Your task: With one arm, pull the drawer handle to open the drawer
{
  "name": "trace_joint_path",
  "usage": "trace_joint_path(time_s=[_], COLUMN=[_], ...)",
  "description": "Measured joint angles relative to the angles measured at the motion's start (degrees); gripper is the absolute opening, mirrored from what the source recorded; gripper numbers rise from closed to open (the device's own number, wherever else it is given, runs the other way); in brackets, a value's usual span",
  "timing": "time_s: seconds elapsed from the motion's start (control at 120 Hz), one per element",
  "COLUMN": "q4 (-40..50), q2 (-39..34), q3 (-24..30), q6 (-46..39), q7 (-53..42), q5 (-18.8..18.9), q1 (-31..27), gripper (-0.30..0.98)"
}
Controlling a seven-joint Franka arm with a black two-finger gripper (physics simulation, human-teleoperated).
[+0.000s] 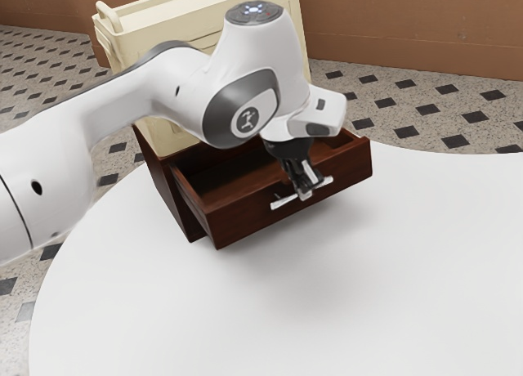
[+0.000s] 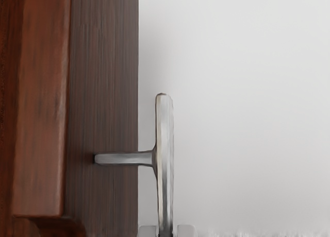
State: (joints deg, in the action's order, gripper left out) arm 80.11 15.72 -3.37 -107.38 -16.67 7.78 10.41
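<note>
In the exterior view the dark brown drawer stands well out from its cabinet, its inside partly exposed. My gripper reaches down in front of the drawer face, shut on the metal bar handle near its middle. Both ends of the bar stick out past the fingers. In the wrist view the handle runs alongside the drawer front, joined to it by a short post. At the lower edge, my gripper has a fingertip on each side of the bar.
A cream-coloured container stands behind the arm, above the cabinet. The white rounded table extends in front of the drawer and toward the exterior view's right. A brown wall is behind.
</note>
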Motion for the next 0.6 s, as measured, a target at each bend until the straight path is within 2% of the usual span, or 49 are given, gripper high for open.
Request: trace_joint_path(time_s=[0.167,0.292,0.358,0.467,0.6], q4=[0.5,0.8,0.5,-3.6,-6.7], q2=[-1.1,-3.3,-5.5,-6.1,-4.0], q3=[0.2,0.5,0.7,0.6,0.7], q6=[0.3,1.1,2.6,6.6,9.8], q7=[0.2,0.3,0.5,0.8,1.2], q5=[-0.2,-0.2,-0.9,-2.7,-3.7], q1=[0.0,0.0,-0.1,-1.0,-0.9], gripper=[0.05,0.2,0.33,0.47,0.57])
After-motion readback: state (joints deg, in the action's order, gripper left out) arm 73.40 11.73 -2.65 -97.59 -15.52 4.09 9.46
